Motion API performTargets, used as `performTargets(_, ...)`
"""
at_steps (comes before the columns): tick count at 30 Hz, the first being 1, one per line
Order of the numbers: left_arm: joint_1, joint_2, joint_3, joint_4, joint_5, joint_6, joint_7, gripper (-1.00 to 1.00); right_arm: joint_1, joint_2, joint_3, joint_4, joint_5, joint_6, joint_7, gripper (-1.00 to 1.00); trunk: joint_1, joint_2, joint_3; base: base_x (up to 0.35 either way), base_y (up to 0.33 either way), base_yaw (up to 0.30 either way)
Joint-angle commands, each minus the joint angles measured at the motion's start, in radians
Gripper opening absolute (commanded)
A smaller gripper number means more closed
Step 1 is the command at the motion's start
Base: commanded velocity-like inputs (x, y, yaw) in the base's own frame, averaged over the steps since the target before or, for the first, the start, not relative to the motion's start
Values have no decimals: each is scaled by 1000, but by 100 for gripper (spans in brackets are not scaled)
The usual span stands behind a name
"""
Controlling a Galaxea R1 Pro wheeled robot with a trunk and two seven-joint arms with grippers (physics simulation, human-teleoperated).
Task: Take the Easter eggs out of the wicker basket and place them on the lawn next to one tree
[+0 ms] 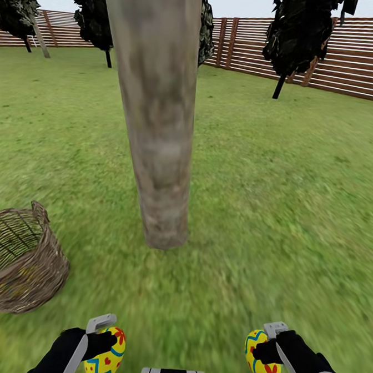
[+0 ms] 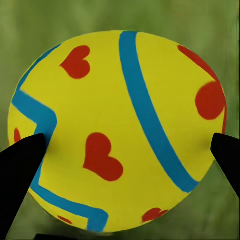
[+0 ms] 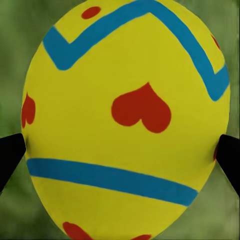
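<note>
Left pincer [image 1: 102, 343] clamped on one egg [image 1: 106, 354], right pincer [image 1: 268, 348] clamped on another egg [image 1: 263, 356], both above grass [image 1: 273, 215]. Tree trunk [image 1: 157, 129] straight ahead between pincers, basket [image 1: 19, 269] beyond left pincer. Risk: released from height, eggs rolling away from trunk.

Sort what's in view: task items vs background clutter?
Task items:
- egg in left gripper
- egg in right gripper
- wicker basket, on the grass to the left
- bare tree trunk straight ahead
- lawn

Background:
- wooden fence
- dark trees by the fence
</note>
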Motion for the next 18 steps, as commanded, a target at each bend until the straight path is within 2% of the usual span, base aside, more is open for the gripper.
performTargets(1, 0, -1, 4, -1, 5, 6, -1, -100, 0, -1, 4, -2, 9, 5, 7, -100, 0, 0, -1, 326, 0, 0)
performTargets(3, 0, -1, 4, -1, 5, 6, -1, -100, 0, 0, 5, -2, 9, 5, 7, -100, 0, 0, -1, 328, 0, 0)
performTargets(7, 0, -1, 4, -1, 5, 6, -1, -100, 0, 3, 34, -2, 9, 3, 7, -100, 0, 0, -1, 328, 0, 0)
performTargets(18, 0, 0, 6, -3, 5, 5, -1, -100, 0, 7, 36, -2, 10, 2, 7, -100, 0, 0, -1, 321, 0, 0)
